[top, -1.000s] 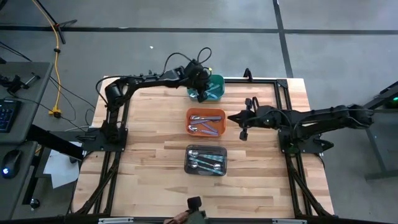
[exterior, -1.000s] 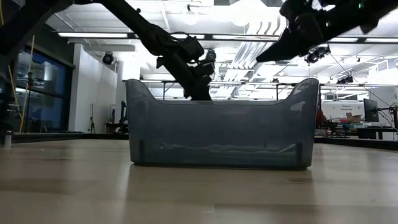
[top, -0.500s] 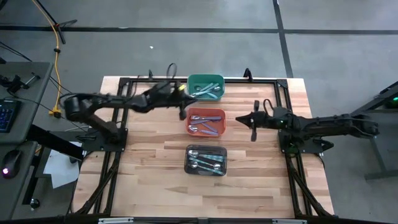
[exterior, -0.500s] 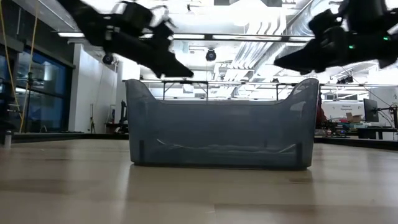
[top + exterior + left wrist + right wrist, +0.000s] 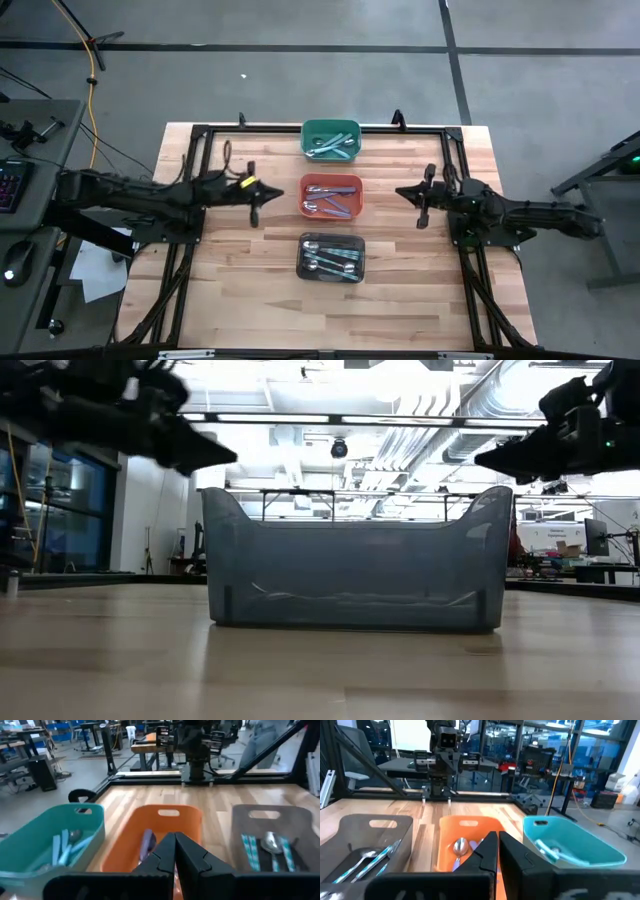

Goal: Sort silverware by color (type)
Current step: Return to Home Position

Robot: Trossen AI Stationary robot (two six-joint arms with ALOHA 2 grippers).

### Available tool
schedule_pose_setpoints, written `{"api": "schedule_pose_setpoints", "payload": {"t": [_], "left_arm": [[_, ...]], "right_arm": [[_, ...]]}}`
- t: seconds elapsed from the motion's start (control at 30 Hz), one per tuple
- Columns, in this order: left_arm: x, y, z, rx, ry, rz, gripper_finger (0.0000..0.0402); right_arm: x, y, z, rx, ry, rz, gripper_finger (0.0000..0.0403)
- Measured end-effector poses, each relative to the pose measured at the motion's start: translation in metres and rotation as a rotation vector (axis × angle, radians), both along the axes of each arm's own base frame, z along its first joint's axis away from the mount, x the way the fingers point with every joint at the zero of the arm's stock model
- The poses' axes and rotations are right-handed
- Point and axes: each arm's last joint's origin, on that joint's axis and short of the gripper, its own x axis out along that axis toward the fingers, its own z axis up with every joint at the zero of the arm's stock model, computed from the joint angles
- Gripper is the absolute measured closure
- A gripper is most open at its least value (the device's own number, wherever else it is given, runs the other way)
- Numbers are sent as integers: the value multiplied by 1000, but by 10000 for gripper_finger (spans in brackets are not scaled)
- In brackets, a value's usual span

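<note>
Either side of orange bin point(image 5: 331, 177), L gripper point(image 5: 253, 197) and R gripper point(image 5: 420, 203) hover clenched, empty; spoons point(image 5: 330, 262) lie in bins.

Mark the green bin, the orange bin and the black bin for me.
green bin point(image 5: 331, 124), high view, on its rim.
orange bin point(image 5: 304, 196), high view, on its side wall.
black bin point(image 5: 350, 575), low view, on its facing wall.

Teal bin point(image 5: 330, 123), orange bin point(image 5: 331, 177), black bin point(image 5: 331, 237), silver spoons point(image 5: 330, 263), pale wooden table point(image 5: 240, 260).
</note>
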Motion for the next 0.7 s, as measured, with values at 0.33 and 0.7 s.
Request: {"api": "schedule_pose_setpoints", "payload": {"t": [0.33,0.7], "left_arm": [[-52,-18,-36,-68,-100,-17,401],[-73,-24,-28,-22,-129,11,401]], "right_arm": [[-17,3,-1,29,-20,1,403],[-20,2,-2,22,-13,-42,403]]}}
